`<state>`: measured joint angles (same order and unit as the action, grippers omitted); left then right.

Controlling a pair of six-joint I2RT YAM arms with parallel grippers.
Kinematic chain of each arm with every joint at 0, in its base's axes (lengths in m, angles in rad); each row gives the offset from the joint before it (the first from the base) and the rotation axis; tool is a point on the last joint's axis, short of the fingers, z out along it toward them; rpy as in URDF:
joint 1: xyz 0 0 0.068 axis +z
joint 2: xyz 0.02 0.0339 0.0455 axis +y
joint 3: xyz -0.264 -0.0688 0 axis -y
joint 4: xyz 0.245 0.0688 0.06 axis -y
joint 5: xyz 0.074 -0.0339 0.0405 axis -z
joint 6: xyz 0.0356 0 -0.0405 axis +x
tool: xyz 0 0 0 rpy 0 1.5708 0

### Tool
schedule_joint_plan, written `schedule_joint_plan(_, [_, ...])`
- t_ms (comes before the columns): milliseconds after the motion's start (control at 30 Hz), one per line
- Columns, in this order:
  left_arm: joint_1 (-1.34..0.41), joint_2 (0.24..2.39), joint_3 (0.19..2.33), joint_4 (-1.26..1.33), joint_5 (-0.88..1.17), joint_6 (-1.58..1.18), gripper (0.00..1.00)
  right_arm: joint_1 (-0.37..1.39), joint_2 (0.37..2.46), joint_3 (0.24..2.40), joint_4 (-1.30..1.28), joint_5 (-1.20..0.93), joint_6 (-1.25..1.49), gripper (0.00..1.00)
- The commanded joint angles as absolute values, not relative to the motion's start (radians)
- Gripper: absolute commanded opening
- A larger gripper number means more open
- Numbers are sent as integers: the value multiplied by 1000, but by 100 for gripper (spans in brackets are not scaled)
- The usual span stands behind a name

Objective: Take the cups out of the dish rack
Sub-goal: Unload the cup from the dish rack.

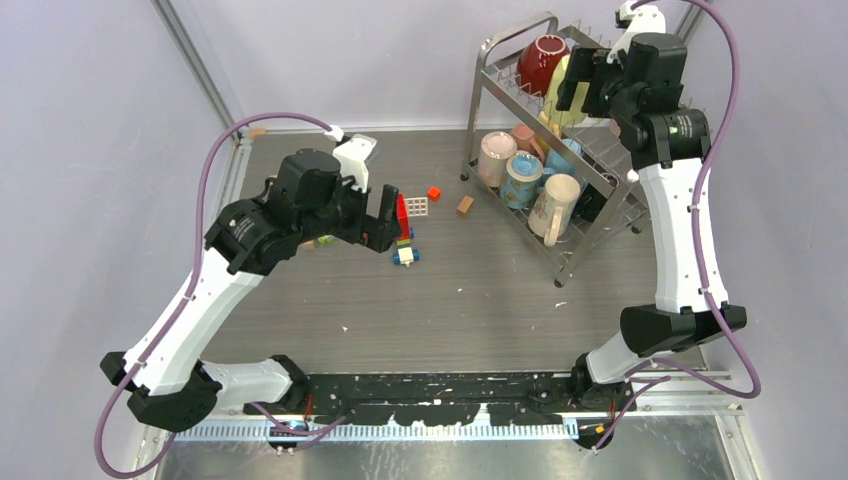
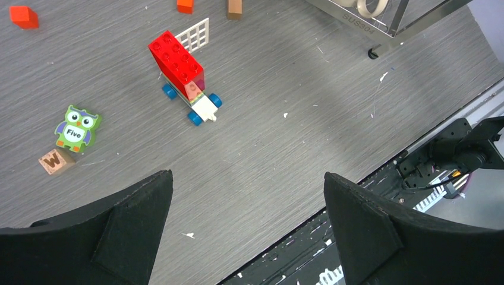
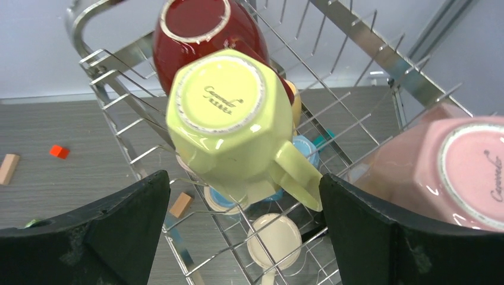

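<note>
The dish rack (image 1: 600, 190) stands at the back right and holds several cups. On its top tier are a dark red cup (image 1: 540, 62) and a pale yellow cup (image 1: 562, 95). On the lower tier are a pink cup (image 1: 495, 157), a light blue cup (image 1: 522, 178) and a beige cup (image 1: 557, 205). My right gripper (image 1: 590, 80) is open above the top tier. In the right wrist view its jaws (image 3: 245, 202) flank the upturned pale yellow cup (image 3: 226, 113), with the dark red cup (image 3: 202, 29) behind and a pink cup (image 3: 451, 172) at right. My left gripper (image 1: 385, 215) is open and empty over the table (image 2: 248, 196).
A red toy brick car (image 2: 181, 68), an owl tile (image 2: 76, 127), a wooden W block (image 2: 56, 160) and an orange block (image 2: 24, 16) lie on the table left of the rack. A rack foot (image 2: 373, 54) shows at the left wrist view's top right. The table's near edge (image 2: 356, 190) is close.
</note>
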<state>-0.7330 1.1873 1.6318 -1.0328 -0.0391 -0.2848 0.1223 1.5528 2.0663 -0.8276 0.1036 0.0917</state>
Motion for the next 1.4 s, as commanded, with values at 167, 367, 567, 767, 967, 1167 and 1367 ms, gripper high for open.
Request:
schedule_joint_plan(167, [-733, 1193, 1660, -1029, -9, -300, 100, 113, 1603, 2197, -798, 16, 5, 100])
schedule_joint_plan(367, [-733, 1198, 1675, -1047, -5, -302, 100, 82, 1655, 2247, -812, -49, 6, 100])
schedule_joint_plan(567, [-733, 1191, 1669, -1049, -9, -306, 100, 72, 1682, 2272, -847, -107, 21, 100])
schedule_joint_plan(767, [-733, 1192, 1666, -1048, -6, -309, 100, 72, 1665, 2266, -891, -133, 95, 100])
schedule_joint_plan(967, [-733, 1195, 1664, -1045, -5, -317, 100, 72, 1654, 2285, -958, -105, 187, 100])
schedule_joint_plan(1167, [-734, 1195, 1652, -1032, 22, -330, 100, 72, 1647, 2287, -1005, -90, 272, 100])
schedule_joint_plan(1367, [-734, 1193, 1635, -1022, 26, -339, 100, 73, 1639, 2279, -1021, -43, 308, 97])
